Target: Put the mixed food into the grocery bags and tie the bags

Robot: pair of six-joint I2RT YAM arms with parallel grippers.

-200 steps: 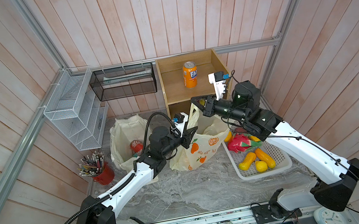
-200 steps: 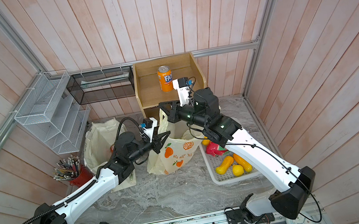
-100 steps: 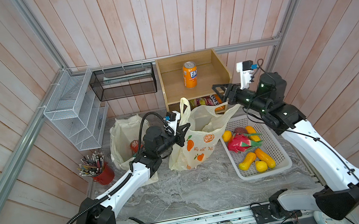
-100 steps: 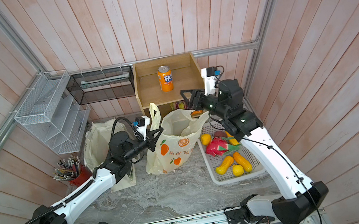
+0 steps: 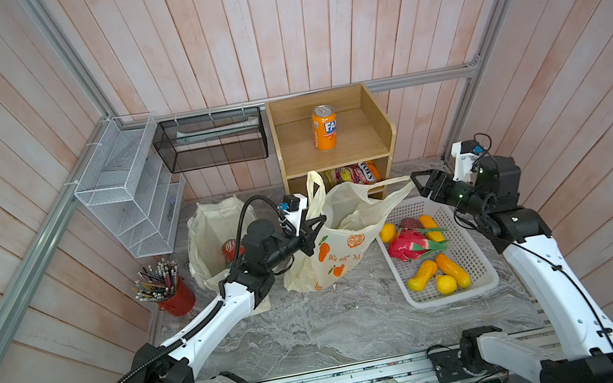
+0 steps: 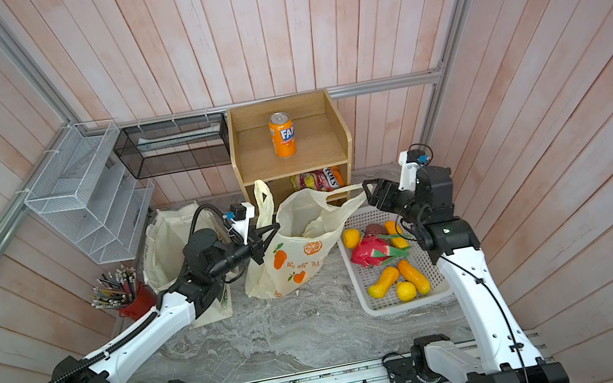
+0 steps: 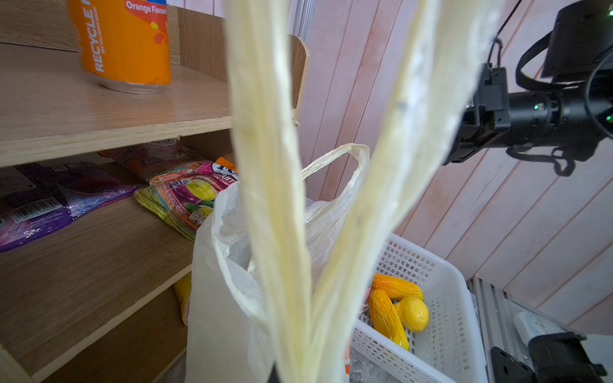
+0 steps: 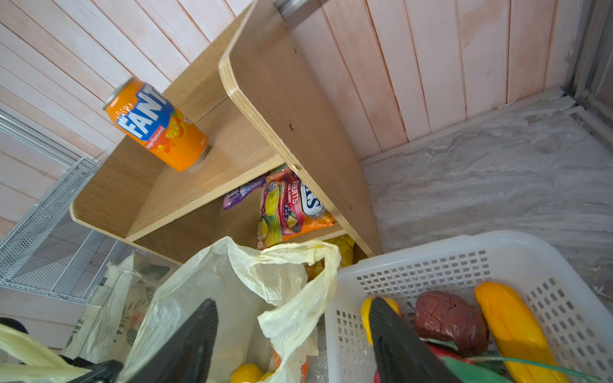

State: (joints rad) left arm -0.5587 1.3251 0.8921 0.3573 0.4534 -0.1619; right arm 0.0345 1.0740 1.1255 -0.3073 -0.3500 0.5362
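The pale-yellow carrier bag [image 5: 341, 245] stands open near the back edge of the desk [image 5: 339, 322], before the wooden shelf [image 5: 332, 154]. The left gripper [image 5: 313, 228] is pinched tight on one handle, holding it upright. The right gripper [image 5: 419, 184] hangs spread and empty beside the other. The cream tote [image 5: 206, 234] in the back left corner holds the red cola can [image 5: 231, 249]. Toy fruits [image 5: 422, 275] lie in the white basket [image 5: 453, 296] along the right edge.

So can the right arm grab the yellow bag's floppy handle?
Probably yes: its fingers stand open right beside the plastic bag's loose handle, with nothing in between.
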